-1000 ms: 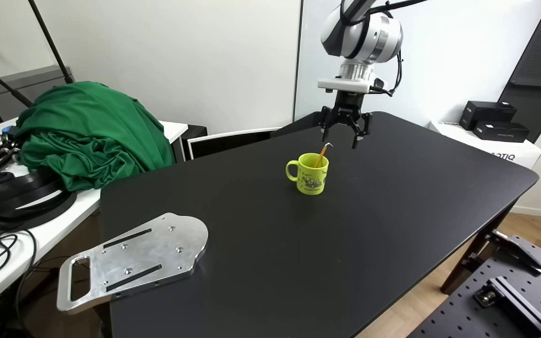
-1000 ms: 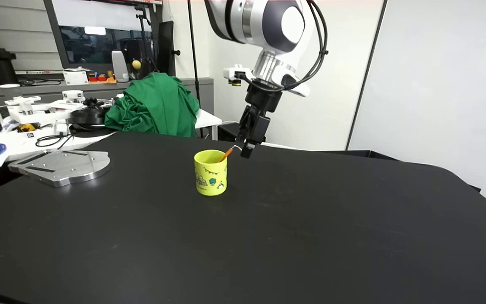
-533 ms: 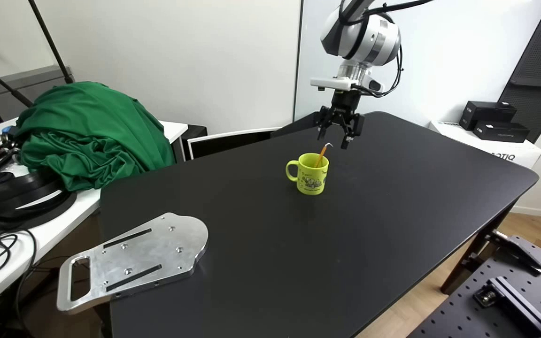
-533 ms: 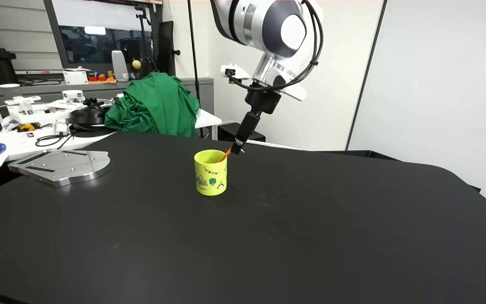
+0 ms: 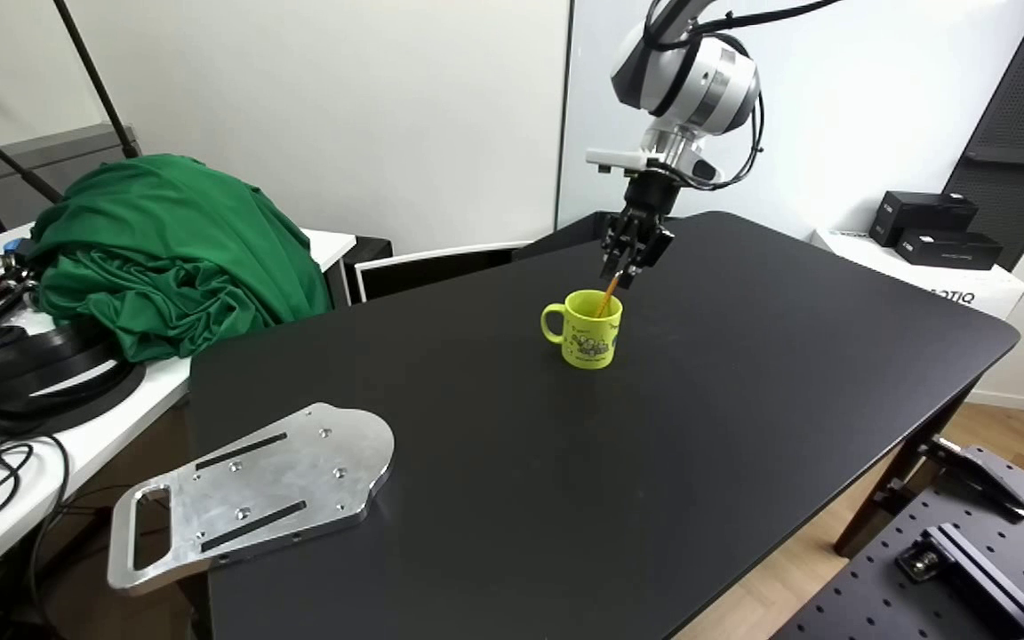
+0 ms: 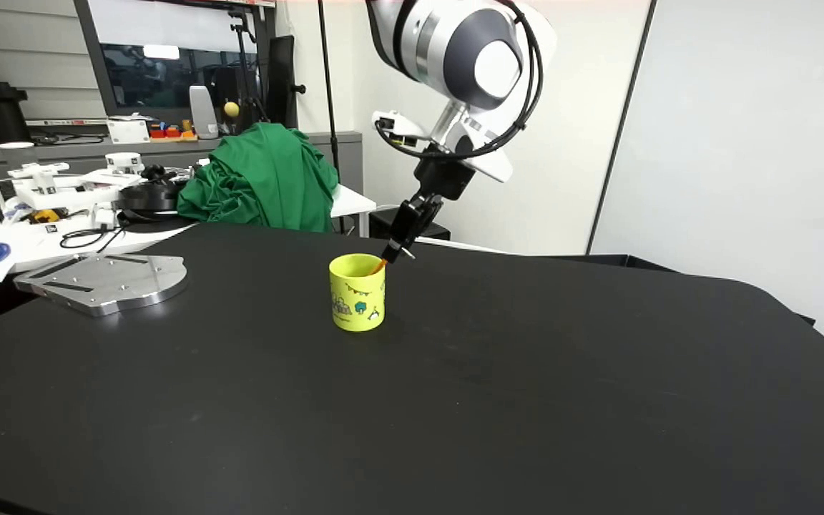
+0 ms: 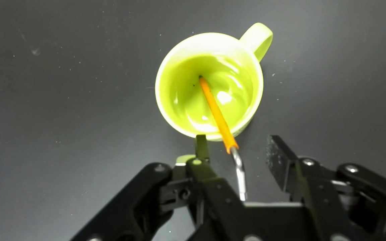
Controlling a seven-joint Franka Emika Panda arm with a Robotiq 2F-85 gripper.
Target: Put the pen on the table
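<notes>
Two fingers (image 7: 277,159) apart, my gripper (image 7: 238,147) straddles the pen (image 7: 217,115); that rightward lean out of the mug (image 7: 181,97) should offer me its top.

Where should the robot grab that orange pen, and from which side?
Likely best: the pen by its orange upper end, from above, on the side it leans toward. It slants out of the mug, so that end juts clear; the metal tip beyond looks thinner.

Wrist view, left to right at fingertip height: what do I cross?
Gripper finger → pen → opposite finger. The black table shows outside both fingers. Mug left out: it overlaps the finger and pen.
</notes>
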